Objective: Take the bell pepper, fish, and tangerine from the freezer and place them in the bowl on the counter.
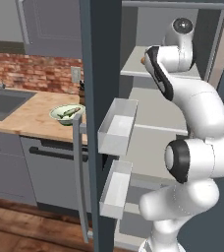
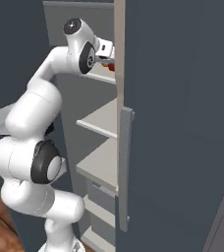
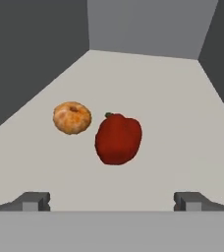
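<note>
We're in the freezer (image 1: 104,74), claw (image 3: 112,202) spread wide, nothing held. Bell pepper (image 3: 118,139) dead ahead on the shelf (image 3: 173,128), tangerine (image 3: 72,117) just beside it. Fish (image 1: 69,112) lies in the bowl (image 1: 58,118) on the surface (image 1: 33,115). Risk: we nudge the tangerine w/ a finger and it rolls off.

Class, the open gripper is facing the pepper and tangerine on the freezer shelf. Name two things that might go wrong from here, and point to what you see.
1. The tangerine lies right beside the bell pepper; the open gripper closing on the pepper might nudge the tangerine so it rolls along the shelf.
2. The pepper is rounded and glossy, so it might slip from the fingertips.
</note>
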Tool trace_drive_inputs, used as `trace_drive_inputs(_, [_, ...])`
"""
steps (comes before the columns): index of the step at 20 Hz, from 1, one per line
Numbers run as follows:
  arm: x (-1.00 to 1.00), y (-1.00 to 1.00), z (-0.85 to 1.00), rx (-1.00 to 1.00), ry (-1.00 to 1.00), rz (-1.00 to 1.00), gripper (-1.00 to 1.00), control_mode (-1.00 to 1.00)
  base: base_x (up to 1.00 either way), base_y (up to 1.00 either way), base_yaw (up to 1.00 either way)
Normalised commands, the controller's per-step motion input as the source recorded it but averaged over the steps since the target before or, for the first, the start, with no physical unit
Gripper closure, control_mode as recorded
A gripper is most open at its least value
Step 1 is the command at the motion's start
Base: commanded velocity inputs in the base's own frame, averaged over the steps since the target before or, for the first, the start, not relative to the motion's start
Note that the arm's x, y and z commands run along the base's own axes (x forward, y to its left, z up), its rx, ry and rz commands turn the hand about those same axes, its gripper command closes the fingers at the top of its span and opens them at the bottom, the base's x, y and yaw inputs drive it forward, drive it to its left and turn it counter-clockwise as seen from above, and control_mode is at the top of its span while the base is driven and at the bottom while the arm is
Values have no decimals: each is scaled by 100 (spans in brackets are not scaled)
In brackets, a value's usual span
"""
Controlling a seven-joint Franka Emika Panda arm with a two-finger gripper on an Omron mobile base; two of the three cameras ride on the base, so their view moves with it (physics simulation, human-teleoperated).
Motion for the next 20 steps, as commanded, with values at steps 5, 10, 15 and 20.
trace_drive_inputs(5, [31,-25,-14,0,0,0,-100,-100,0,0,0])
trace_drive_inputs(10, [20,-12,-26,0,1,0,-100,-100,0,0,0])
trace_drive_inputs(15, [21,0,-18,0,0,0,-100,-100,0,0,0])
trace_drive_inputs(20, [28,0,-10,0,0,0,-100,-100,0,0,0])
